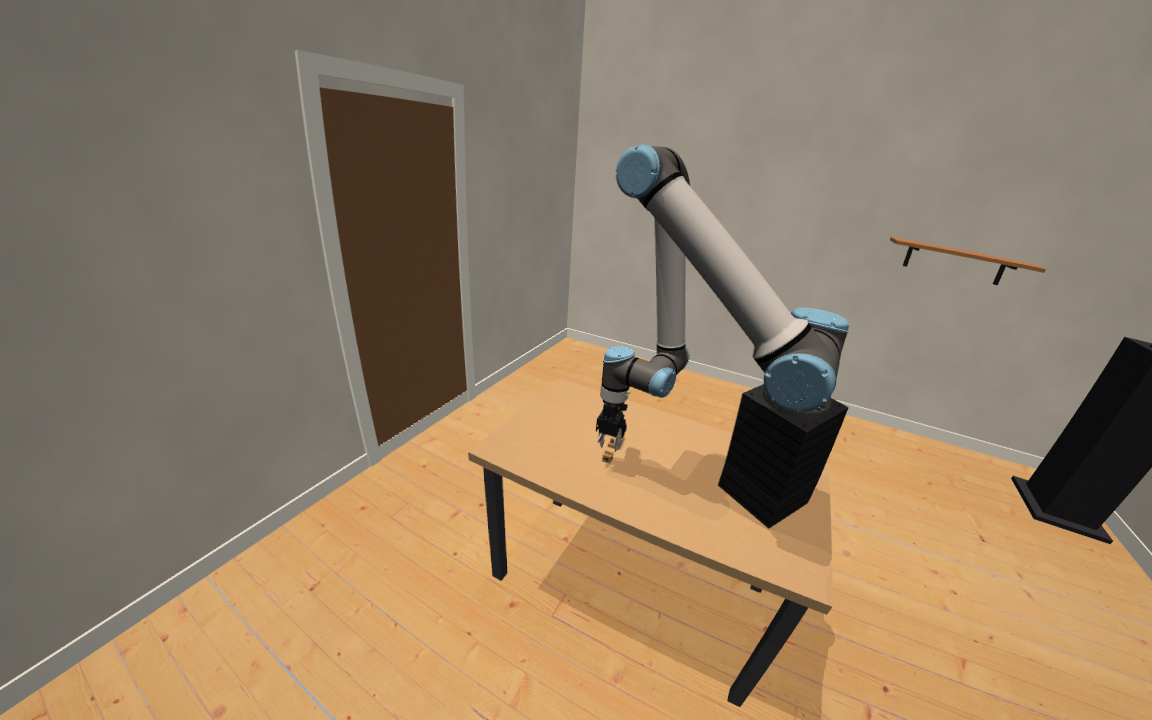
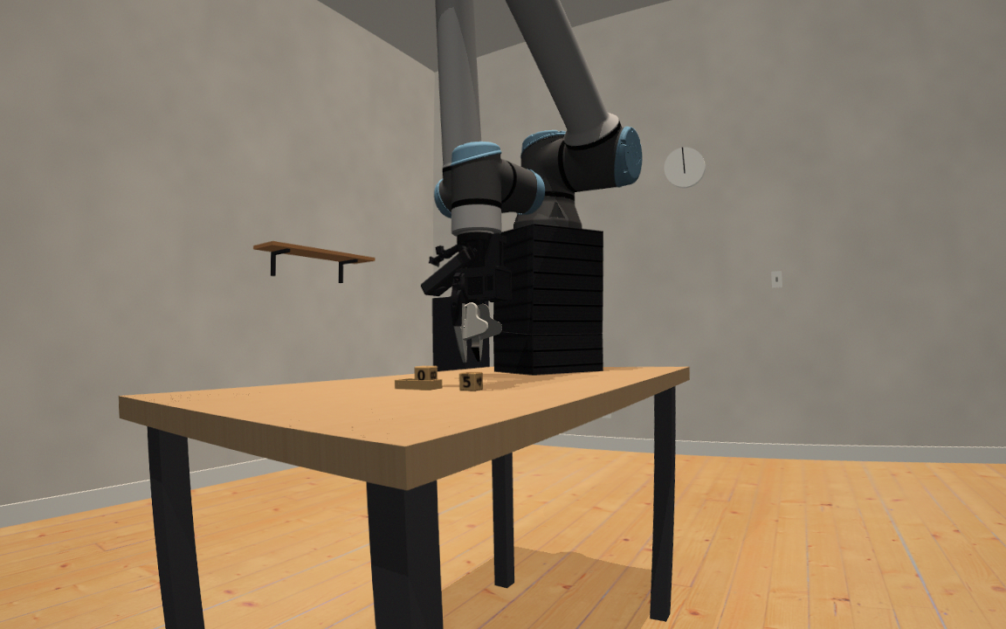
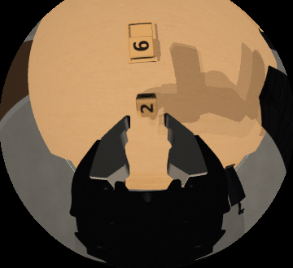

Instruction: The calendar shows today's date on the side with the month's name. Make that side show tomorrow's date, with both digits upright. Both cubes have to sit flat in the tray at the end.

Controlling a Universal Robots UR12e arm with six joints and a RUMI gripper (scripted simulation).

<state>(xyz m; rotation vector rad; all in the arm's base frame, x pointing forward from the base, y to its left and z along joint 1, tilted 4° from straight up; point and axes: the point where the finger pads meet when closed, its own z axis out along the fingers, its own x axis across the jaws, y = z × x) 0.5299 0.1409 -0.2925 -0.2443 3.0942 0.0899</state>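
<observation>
A small wooden tray (image 2: pixel 417 383) lies on the table. One cube (image 3: pixel 142 46) sits in it, with 6 on top in the wrist view and 0 on its side in the exterior view (image 2: pixel 425 374). The tray's other slot (image 3: pixel 141 29) is empty. A second cube (image 3: pixel 146 106) (image 2: pixel 470 382) stands loose on the table beside the tray, with 2 on top and 5 on its side. My gripper (image 3: pixel 146 115) hangs above this loose cube, pointing down. Its fingers are narrowed to about the cube's width, with a gap and nothing between them. It is also in the exterior view (image 2: pixel 469 355).
The arm's black pedestal (image 2: pixel 549 297) stands on the table behind the cubes. The table's edge (image 3: pixel 45 138) runs close on the left of the wrist view. A wall shelf (image 2: pixel 313 252) and a black stand (image 1: pixel 1117 429) are away from the table.
</observation>
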